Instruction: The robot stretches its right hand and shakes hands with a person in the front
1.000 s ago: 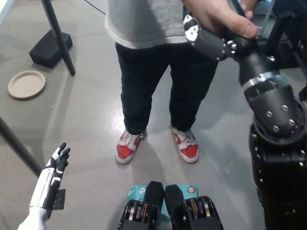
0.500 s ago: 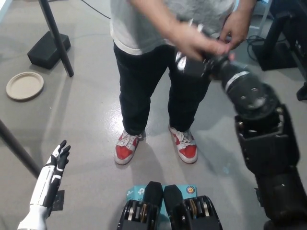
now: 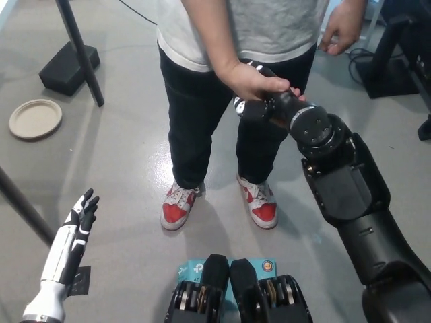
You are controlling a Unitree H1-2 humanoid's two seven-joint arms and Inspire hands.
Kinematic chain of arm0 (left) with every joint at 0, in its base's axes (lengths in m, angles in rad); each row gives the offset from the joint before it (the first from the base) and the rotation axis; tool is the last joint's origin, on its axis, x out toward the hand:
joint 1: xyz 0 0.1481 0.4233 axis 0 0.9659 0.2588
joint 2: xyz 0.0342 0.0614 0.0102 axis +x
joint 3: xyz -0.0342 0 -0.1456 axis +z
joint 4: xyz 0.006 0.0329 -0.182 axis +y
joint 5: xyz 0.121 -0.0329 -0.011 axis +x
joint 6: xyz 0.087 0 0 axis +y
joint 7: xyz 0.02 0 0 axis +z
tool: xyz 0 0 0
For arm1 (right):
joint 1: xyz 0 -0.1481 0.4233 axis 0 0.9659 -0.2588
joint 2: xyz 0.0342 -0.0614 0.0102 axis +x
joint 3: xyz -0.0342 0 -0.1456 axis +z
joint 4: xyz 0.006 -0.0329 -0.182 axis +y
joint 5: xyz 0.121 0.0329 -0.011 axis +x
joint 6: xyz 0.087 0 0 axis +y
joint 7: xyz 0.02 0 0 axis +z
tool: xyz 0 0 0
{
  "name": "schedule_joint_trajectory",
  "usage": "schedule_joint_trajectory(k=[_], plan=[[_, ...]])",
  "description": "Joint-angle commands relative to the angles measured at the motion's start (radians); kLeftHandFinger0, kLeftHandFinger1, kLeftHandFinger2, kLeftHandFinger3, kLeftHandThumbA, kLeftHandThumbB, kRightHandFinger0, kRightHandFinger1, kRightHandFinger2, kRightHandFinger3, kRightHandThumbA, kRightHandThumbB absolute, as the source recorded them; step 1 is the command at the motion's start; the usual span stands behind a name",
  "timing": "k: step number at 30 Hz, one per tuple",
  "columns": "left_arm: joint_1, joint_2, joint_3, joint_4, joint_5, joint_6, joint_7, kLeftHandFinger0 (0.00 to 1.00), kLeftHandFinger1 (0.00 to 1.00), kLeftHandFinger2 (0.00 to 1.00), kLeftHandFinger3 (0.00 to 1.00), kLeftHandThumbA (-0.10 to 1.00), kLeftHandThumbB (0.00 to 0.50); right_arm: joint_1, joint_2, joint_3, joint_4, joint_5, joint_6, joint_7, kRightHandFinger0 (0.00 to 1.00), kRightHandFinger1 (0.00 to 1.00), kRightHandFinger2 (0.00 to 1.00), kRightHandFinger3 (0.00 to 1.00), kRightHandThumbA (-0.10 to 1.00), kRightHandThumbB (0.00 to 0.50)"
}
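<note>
Handshake engaged: black right hand (image 3: 254, 108) wrapped by the person's hand (image 3: 252, 81), mid-frame in front of their legs.

Person's hand covers most of the right hand, so cannot tell how far its fingers are curled or whether they grip back. Judgement: a human hand is soft, compliant, easily hurt, so take it across the palm with light force and no jerks. White left hand (image 3: 75, 224) rests at lower left, fingers apart, holding nothing. Person's other hand (image 3: 343, 25) hangs free at upper right. Red-and-white shoes (image 3: 219, 202) below. A "tp" logo is readable on the teal box at bottom centre.
</note>
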State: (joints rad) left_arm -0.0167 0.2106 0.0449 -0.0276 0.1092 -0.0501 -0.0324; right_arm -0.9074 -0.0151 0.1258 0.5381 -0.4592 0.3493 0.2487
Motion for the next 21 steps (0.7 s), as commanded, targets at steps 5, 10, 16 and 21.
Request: schedule_joint_trajectory(k=[5, 10, 16, 21], plan=[[-0.013, 0.018, -0.003, -0.033, 0.008, -0.006, -0.010, 1.00, 1.00, 1.00, 1.00, 1.00, 0.037, 0.000, -0.026, 0.023, -0.182, 0.021, -0.006, -0.024, 1.00, 1.00, 1.00, 1.00, 0.71, 0.390], [-0.016, 0.018, -0.003, -0.038, 0.001, 0.007, -0.014, 1.00, 1.00, 1.00, 1.00, 1.00, 0.044, 0.085, -0.066, 0.008, -0.356, 0.050, -0.090, -0.043, 1.00, 1.00, 1.00, 1.00, 0.92, 0.419], [-0.028, 0.025, -0.001, -0.029, -0.009, -0.003, -0.022, 1.00, 1.00, 1.00, 1.00, 1.00, 0.043, 0.193, -0.155, -0.032, -0.634, 0.091, -0.083, 0.002, 1.00, 1.00, 1.00, 1.00, 1.00, 0.453], [-0.030, 0.025, 0.001, -0.019, -0.007, -0.002, -0.021, 1.00, 1.00, 1.00, 1.00, 1.00, 0.050, 0.292, -0.206, -0.094, -0.797, 0.168, -0.095, 0.004, 1.00, 1.00, 1.00, 1.00, 1.00, 0.431]])
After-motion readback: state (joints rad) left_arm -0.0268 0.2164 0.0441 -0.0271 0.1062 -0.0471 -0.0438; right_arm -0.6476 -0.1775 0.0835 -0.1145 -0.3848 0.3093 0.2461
